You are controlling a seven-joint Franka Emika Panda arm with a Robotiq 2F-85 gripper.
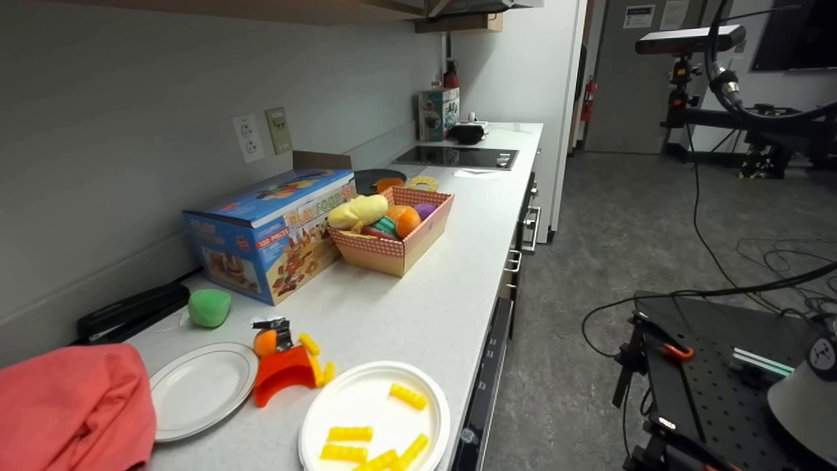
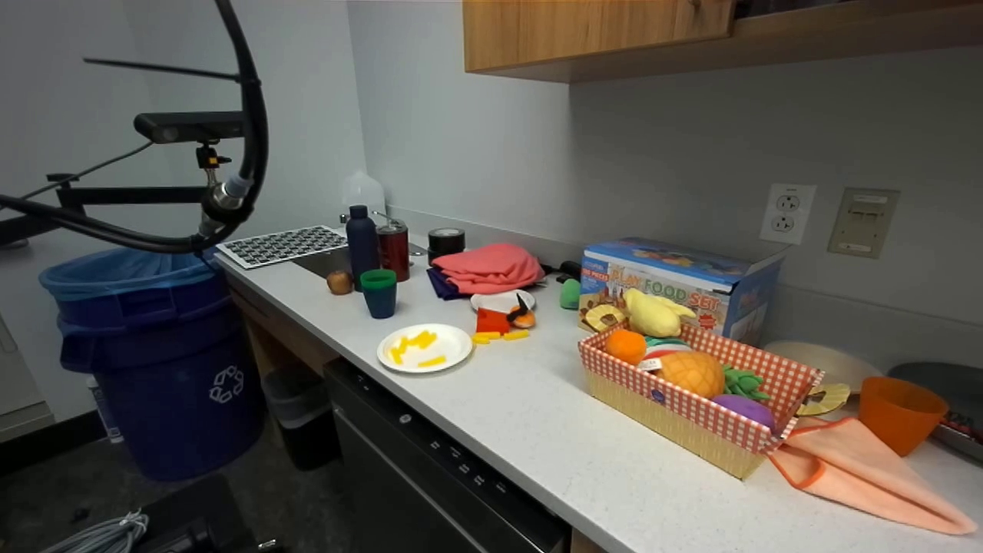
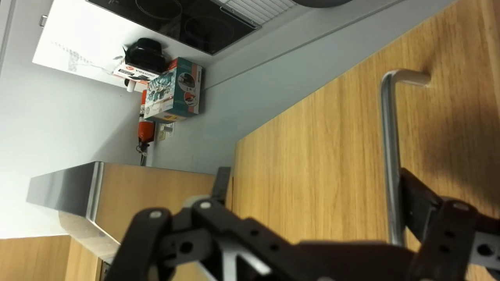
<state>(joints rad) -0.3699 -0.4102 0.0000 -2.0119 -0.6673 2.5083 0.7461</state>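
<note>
The black two-fingered gripper (image 3: 314,181) has its fingers spread wide apart near a bent silver metal handle (image 3: 390,128), fixed to a flat, pale-brown wood-grain cabinet door (image 3: 312,156). In the wrist view we see one fingertip (image 3: 414,197) just beside the handle, on its right; whether they touch we cannot tell. The other fingertip (image 3: 222,183) stands well to the handle's left, overlapping the door's side edge in this view. The handle's bar stands off from the door, leaving a gap. Up and left of the handle, the door's slanting edge borders a smooth grey wall (image 3: 289,97); farther that way we find a black glass cooktop (image 3: 207,31).
</note>
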